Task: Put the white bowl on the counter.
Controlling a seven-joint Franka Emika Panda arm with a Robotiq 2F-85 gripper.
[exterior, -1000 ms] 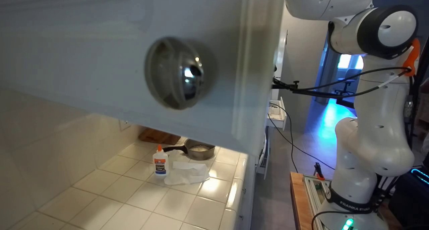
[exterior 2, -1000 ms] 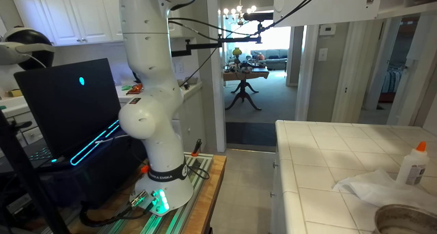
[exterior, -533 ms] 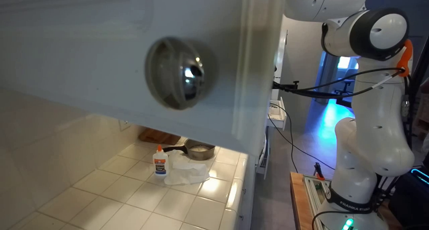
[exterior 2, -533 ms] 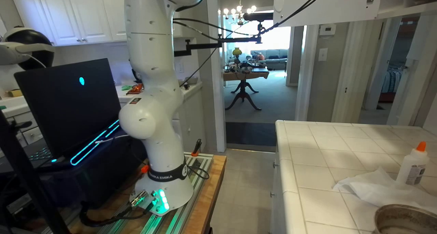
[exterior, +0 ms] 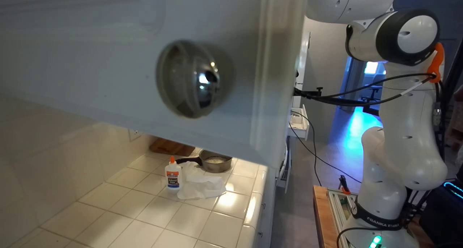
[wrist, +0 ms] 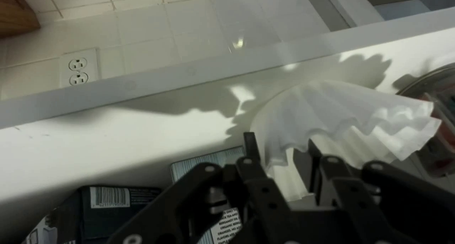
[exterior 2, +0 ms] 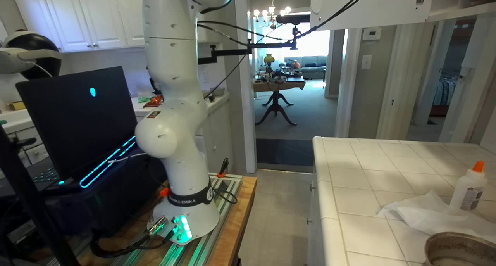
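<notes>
A pleated white paper filter (wrist: 320,109) lies on the cabinet shelf in the wrist view. My gripper (wrist: 280,141) reaches over its near edge, with its fingers (wrist: 251,146) apart and the pleated rim between them. Grey space shows beside the paper, so no firm pinch is visible. The white bowl is out of view. Both exterior views show the tiled counter (exterior: 155,212), and there my arm (exterior: 412,132) rises beside it while my gripper is beyond the frame or behind the cabinet door.
The hanging cabinet door (exterior: 108,60) carries a round knob (exterior: 188,80). On the counter stand a glue bottle (exterior: 173,174), crumpled white paper (exterior: 204,186) and a pan (exterior: 219,163). The shelf also holds dark boxes (wrist: 110,215) and a clear container (wrist: 440,123); a lip (wrist: 192,71) edges it.
My arm's upper part has leaned toward the counter side over the last second, mostly in the first half. Things on the counter have stayed put.
</notes>
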